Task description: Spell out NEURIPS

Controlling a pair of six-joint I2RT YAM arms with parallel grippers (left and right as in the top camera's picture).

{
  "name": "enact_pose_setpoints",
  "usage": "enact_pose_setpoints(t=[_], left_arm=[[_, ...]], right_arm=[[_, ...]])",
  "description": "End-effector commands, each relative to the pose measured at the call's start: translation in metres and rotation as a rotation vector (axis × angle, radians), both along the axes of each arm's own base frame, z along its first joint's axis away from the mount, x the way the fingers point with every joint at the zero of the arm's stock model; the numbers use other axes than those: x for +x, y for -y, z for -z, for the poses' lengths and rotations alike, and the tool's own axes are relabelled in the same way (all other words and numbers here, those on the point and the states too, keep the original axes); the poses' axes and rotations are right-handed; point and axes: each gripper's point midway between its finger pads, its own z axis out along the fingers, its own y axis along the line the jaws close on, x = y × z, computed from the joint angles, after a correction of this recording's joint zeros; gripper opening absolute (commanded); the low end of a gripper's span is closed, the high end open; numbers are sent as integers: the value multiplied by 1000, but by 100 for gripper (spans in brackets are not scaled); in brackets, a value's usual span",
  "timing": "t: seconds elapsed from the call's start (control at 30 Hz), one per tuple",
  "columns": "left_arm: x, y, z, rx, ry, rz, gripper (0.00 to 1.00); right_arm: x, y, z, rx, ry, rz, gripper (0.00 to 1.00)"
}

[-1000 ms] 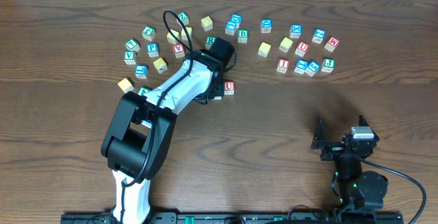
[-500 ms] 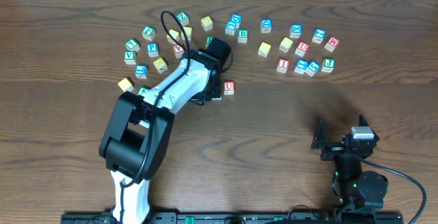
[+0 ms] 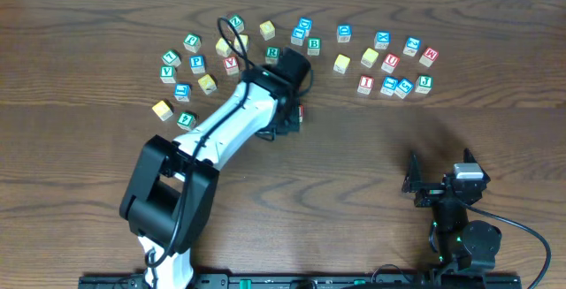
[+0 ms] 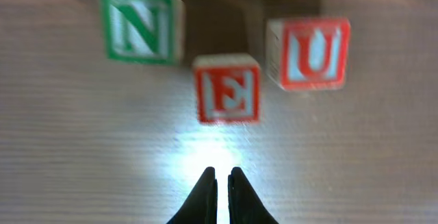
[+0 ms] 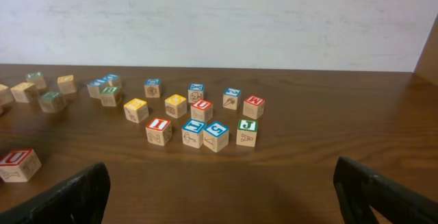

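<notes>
On the table [image 4: 68, 148], a green N block [image 4: 140, 24], a red E block [image 4: 227, 89] and a red U block [image 4: 311, 53] make a triangle. The E sits nearer the left gripper [image 4: 219, 183] and looks backwards. That gripper is pressed together, empty. The right gripper [image 5: 219, 183] is spread wide, far away.

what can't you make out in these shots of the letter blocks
Overhead: the left arm hides the N block and E block; only a red edge of the U block shows.
Left wrist: glare washes out the table just ahead of the left hand.
Right wrist: the far left blocks are too small to read.
</notes>
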Motion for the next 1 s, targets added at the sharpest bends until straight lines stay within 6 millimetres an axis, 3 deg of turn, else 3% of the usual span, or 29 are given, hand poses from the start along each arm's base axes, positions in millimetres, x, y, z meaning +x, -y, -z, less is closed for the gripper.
enact_pose_setpoints(t=[0.0, 0.33, 0.57, 0.97], left_arm=[[-12, 1, 5, 6, -30, 17, 8], [-14, 2, 13, 8, -34, 17, 8], [-7, 6, 29, -1, -22, 17, 8], [9, 2, 38, 10, 21, -13, 8]], right_arm=[[0, 0, 0, 9, 1, 1, 99], [0, 0, 0, 9, 1, 1, 99], [0, 0, 0, 9, 1, 1, 99], [0, 0, 0, 9, 1, 1, 99]])
